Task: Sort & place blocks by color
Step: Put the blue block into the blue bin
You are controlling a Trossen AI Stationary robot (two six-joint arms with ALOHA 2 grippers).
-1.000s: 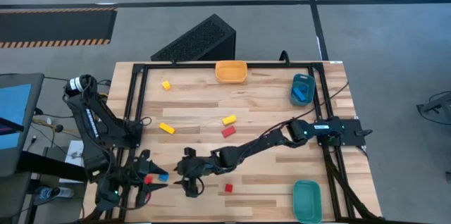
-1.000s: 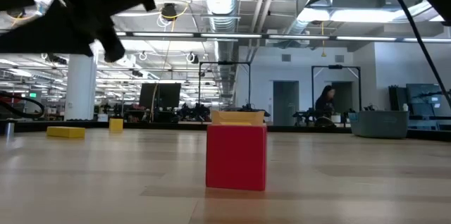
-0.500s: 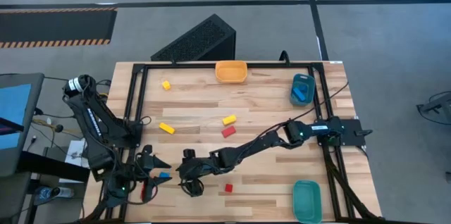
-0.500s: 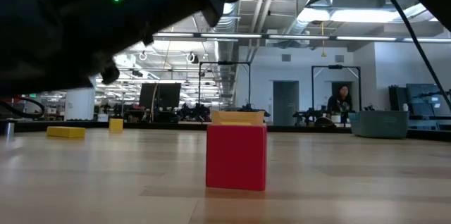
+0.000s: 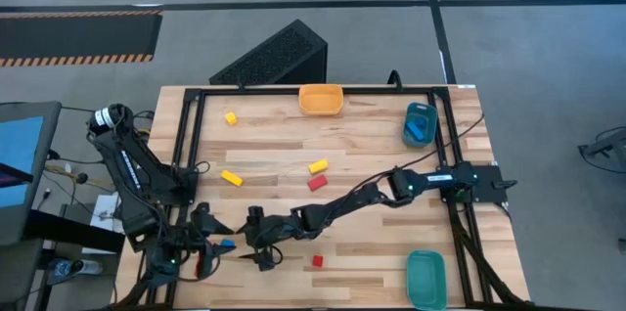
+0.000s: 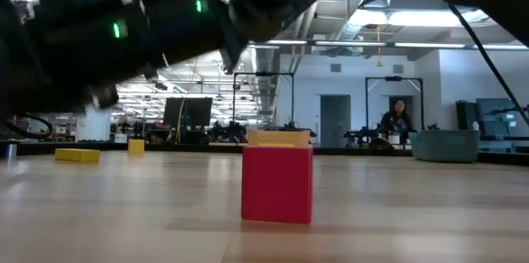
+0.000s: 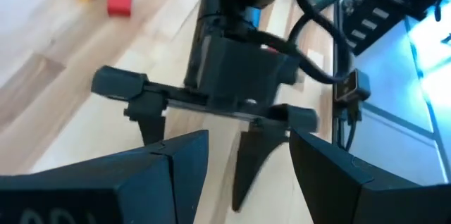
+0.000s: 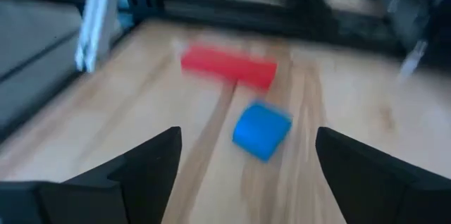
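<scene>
A small blue block [image 8: 261,131] and a red bar [image 8: 227,67] are seen lying close together but apart on the desk [image 5: 372,155] near its front-left corner, loose, framed between the right claw's fingers in the right wrist view. In the high view the blue block [image 5: 227,244] sits just beside the left claw [image 5: 207,243]. The right claw [image 5: 256,250] is held wide open just beside that pair, nothing gripped; its spread fingers [image 7: 250,160] are visible from the left wrist camera. The left claw is partly open, and no block is seen between its fingers. A red cube [image 5: 317,261] is placed alone near the front edge, filling the centre of the low view [image 6: 277,185]. Mid-desk, a yellow block [image 5: 318,166] and a red block [image 5: 316,183] are set just beside each other; a yellow bar [image 5: 231,178] is found further left, a small yellow cube [image 5: 231,117] near the back-left. An orange tray [image 5: 321,100] is located at the back edge, a blue tray [image 5: 420,123] with blue pieces at back-right, a teal tray [image 5: 425,278] at front-right. A person [image 6: 391,122] is visible far off in the room.
</scene>
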